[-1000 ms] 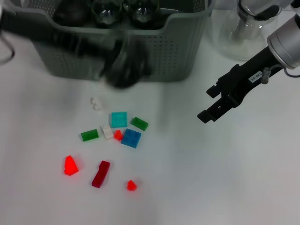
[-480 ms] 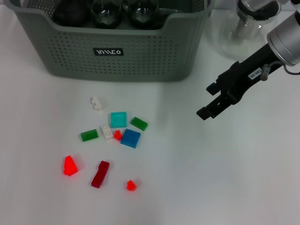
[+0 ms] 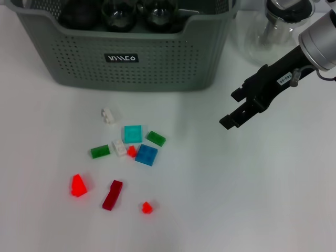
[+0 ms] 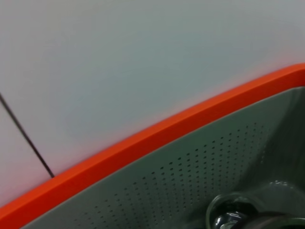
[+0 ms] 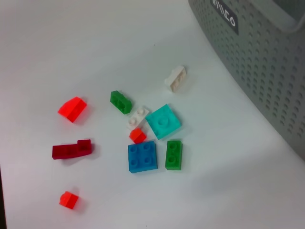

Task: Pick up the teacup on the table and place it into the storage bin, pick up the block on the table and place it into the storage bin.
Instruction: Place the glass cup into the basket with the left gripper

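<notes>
Left arm gone from head view; right gripper [image 3: 234, 108] held still, jaws apart, empty. Storage bin [image 3: 157, 63] holds dark teacups [image 3: 119, 13].

Grey-green perforated storage bin [image 3: 157, 68] upright holding dark teacups [image 3: 119, 13], coloured blocks [image 3: 146, 155] scattered flat before it

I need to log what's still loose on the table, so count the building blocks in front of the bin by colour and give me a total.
Red blocks: 4
Green blocks: 2
White blocks: 2
Blue block: 1
Turquoise block: 1
Total: 10 blocks
</notes>
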Motion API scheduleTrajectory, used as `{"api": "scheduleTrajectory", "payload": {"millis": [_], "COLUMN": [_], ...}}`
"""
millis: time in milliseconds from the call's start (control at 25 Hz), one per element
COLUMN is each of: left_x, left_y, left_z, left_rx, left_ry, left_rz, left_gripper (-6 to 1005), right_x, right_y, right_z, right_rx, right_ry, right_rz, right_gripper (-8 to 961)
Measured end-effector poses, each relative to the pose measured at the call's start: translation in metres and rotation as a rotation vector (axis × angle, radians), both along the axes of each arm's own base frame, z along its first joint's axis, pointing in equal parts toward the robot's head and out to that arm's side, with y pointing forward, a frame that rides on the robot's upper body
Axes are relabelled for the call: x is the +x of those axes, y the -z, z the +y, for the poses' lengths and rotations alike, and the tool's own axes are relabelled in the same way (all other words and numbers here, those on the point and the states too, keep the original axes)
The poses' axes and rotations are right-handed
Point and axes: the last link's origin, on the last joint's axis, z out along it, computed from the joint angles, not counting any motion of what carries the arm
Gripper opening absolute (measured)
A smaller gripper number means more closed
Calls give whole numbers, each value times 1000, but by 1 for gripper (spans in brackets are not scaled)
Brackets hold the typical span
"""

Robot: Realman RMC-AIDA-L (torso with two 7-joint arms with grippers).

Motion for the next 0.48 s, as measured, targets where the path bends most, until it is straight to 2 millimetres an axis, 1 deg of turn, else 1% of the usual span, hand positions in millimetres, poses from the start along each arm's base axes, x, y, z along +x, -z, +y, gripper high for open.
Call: {"api": "scheduleTrajectory", "payload": {"millis": [160, 480], "left_x": [-8, -15], "left_y": [18, 32], "left_z": [3, 5], "left_rx": [14, 36], "left_ry": [13, 20], "left_rz": [27, 21], "left_gripper": [57, 58], "right_x": [0, 0], "right_y": [0, 1], "right_z": [0, 0], "right_rx": [-1, -2], "right_ry": [-1, -6], "right_rz": [-2, -5], "right_gripper": [947, 947]}}
